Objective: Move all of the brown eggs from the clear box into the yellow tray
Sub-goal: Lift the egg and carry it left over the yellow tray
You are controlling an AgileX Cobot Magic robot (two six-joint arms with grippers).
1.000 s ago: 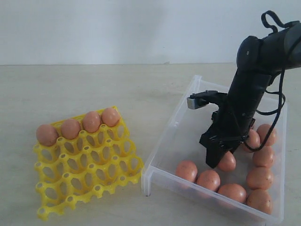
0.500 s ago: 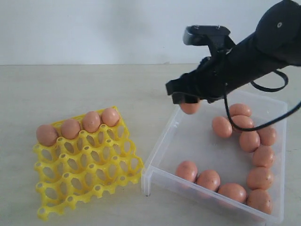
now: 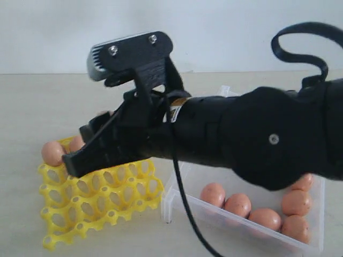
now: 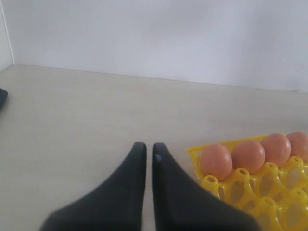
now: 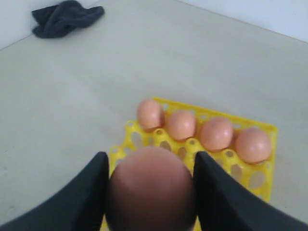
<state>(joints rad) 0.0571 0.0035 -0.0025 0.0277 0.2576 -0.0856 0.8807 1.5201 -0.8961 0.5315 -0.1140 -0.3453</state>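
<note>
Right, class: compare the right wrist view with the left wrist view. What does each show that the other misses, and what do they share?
Only the right wrist view: an orange-brown oval egg clamped in the right gripper, and a crumpled dark cloth lying on the pale table. Only the left wrist view: the left gripper, its jaws nearly together with nothing between them. Both: the bright yellow plastic lattice tray with a row of four brown eggs along one edge.
</note>
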